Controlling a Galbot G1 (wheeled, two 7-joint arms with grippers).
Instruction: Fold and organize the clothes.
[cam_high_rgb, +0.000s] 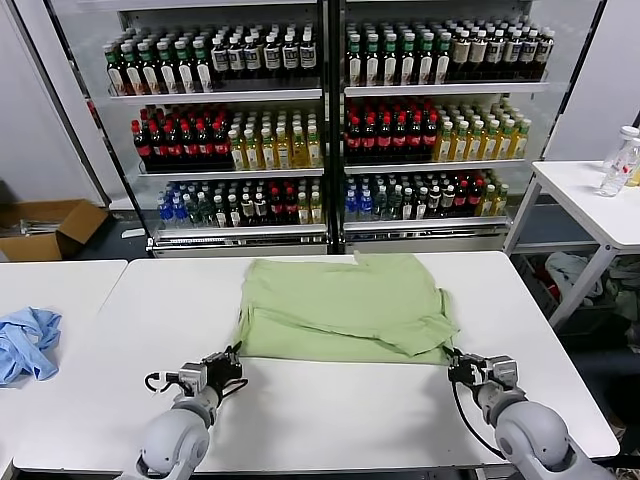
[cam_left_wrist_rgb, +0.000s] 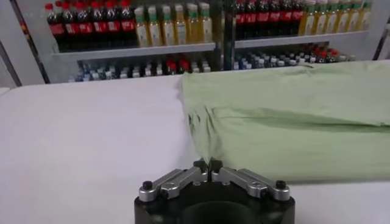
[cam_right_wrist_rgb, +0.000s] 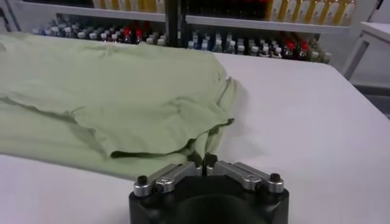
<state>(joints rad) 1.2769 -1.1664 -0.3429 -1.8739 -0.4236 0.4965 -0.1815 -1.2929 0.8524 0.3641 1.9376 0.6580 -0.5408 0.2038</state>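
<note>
Behind the white table (cam_high_rgb: 330, 400) stood coolers of bottled drinks (cam_high_rgb: 330, 120). The green polo shirt (cam_high_rgb: 345, 305) lay flat mid-table. The left gripper (cam_high_rgb: 228, 366) and right gripper (cam_high_rgb: 462, 368) sat closed on the cloth at its near corners; both should open, pinch the hem evenly, and lift together.

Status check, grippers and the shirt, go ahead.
Left gripper shut at shirt's near left corner. Right gripper shut at near right corner. Shirt partly folded on the table. Nothing in the way.
</note>
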